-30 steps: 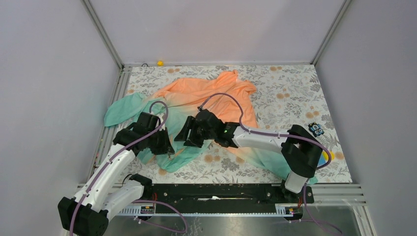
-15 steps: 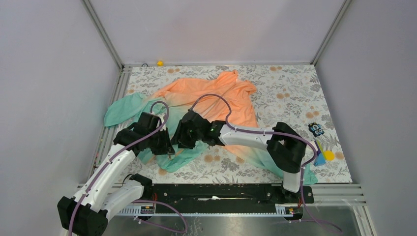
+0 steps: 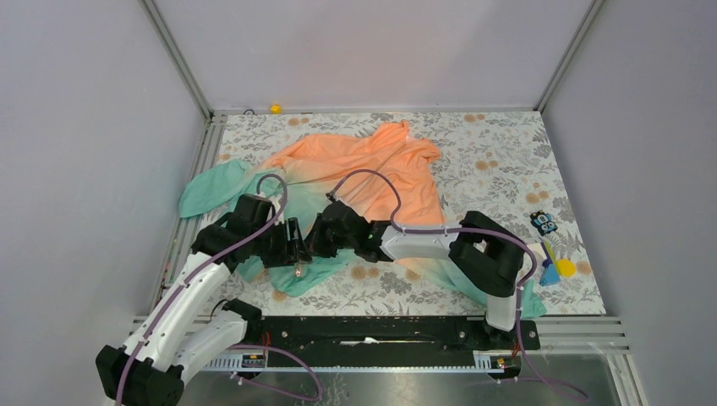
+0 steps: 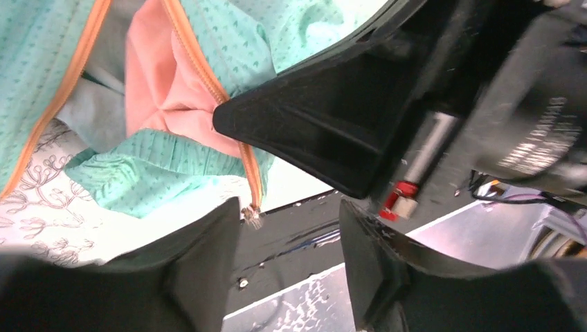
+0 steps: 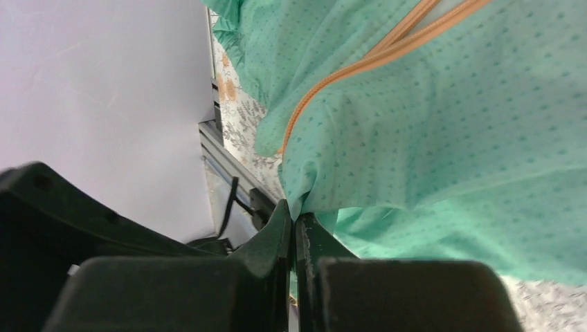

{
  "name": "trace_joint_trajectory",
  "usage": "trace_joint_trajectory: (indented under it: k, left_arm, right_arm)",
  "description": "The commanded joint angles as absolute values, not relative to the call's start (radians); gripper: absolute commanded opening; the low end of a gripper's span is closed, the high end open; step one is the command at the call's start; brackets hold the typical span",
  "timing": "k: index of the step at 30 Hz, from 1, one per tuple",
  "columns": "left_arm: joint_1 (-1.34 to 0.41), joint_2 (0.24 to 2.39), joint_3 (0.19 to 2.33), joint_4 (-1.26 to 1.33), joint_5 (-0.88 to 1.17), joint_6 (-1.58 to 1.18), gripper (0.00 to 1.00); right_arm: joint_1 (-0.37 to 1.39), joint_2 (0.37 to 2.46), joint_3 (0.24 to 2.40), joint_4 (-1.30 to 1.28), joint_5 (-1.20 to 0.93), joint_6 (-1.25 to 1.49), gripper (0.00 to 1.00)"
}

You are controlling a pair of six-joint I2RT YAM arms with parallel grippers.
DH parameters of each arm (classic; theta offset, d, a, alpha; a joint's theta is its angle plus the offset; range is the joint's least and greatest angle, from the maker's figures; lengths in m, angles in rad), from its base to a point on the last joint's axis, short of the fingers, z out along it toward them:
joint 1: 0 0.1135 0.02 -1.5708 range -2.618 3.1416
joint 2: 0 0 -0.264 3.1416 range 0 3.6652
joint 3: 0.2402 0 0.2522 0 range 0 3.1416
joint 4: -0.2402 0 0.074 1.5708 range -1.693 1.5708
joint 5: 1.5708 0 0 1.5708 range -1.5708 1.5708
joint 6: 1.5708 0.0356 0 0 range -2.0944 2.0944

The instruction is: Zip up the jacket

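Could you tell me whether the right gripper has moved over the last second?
Yes. In the top view the right gripper, shut on the jacket, shifted left, away from the sticker, and slightly nearer the base rail.

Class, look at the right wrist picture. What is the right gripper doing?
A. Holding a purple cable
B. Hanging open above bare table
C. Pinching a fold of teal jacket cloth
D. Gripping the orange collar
C: in the right wrist view the right gripper has its fingers pressed together on a teal fold of the jacket, beside the orange zipper line.
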State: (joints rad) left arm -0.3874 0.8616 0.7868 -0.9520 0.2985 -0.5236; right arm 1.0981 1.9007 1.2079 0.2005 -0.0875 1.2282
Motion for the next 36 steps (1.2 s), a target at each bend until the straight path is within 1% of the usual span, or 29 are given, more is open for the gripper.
trace_joint_trajectory:
  k: [1,5,7,9,10,11,13,16,18,20,22,23,25,27,29,33,34,36]
  left_arm:
    - [-0.39,0.818,0.841,-0.91,0.358,-0.568,0.61]
    - [-0.391,0.814,0.878,-0.944,0.297,-0.592,0.63]
    - [-0.391,0.827,0.89,-0.954,0.258,-0.608,0.59]
    - [-0.39,0.863,0.906,-0.967,0.195,-0.624,0.55]
    - [-0.389,0.884,0.919,-0.977,0.157,-0.626,0.55]
    - [-0.386,0.904,0.931,-0.985,0.133,-0.623,0.55]
    - [-0.366,0.971,0.966,-1.006,0.034,-0.602,0.6]
    - [-0.28,1.066,1.012,-1.039,-0.074,-0.558,0.63]
    - [-0.225,1.111,1.025,-1.021,-0.073,-0.524,0.63]
    - [-0.209,1.123,1.021,-0.976,0.022,-0.502,0.6]
    - [-0.209,1.077,0.998,-0.928,0.092,-0.514,0.59]
    - [-0.209,1.036,0.985,-0.903,0.098,-0.52,0.59]
    - [-0.209,0.938,0.956,-0.858,0.087,-0.524,0.64]
    - [-0.207,0.848,0.944,-0.842,0.064,-0.536,0.69]
    - [-0.207,0.811,0.947,-0.841,0.068,-0.544,0.7]
    - [-0.207,0.762,0.959,-0.834,0.119,-0.543,0.7]
    - [-0.207,0.743,0.955,-0.825,0.138,-0.539,0.7]
    - [-0.207,0.708,0.93,-0.79,0.219,-0.53,0.7]
  right_arm:
    - [1.094,1.856,1.064,0.572,-0.056,1.033,0.0]
    - [1.094,1.852,0.935,0.824,-0.049,0.972,0.0]
    - [1.094,1.852,0.879,0.956,-0.043,0.944,0.0]
    - [1.095,1.849,0.838,1.017,-0.035,0.932,0.0]
    - [1.094,1.847,0.819,1.052,-0.034,0.917,0.0]
    - [1.094,1.849,0.803,1.085,-0.034,0.907,0.0]
    - [1.094,1.854,0.776,1.124,-0.027,0.91,0.0]
    - [1.094,1.86,0.754,1.144,-0.017,0.912,0.0]
    - [1.094,1.862,0.701,1.253,-0.008,0.91,0.0]
    - [1.094,1.884,0.633,1.464,-0.032,0.866,0.0]
    - [1.094,1.913,0.606,1.645,-0.055,0.779,0.0]
    - [1.095,1.913,0.607,1.678,-0.057,0.734,0.0]
    - [1.103,1.895,0.629,1.662,-0.05,0.648,0.0]
    - [1.12,1.872,0.674,1.552,-0.008,0.568,0.0]
    - [1.124,1.857,0.743,1.409,0.038,0.548,0.0]
    - [1.148,1.81,0.754,1.341,0.128,0.514,0.0]
    - [1.158,1.799,0.788,1.241,0.197,0.48,0.0]
    - [1.164,1.806,0.924,0.972,0.269,0.479,0.0]
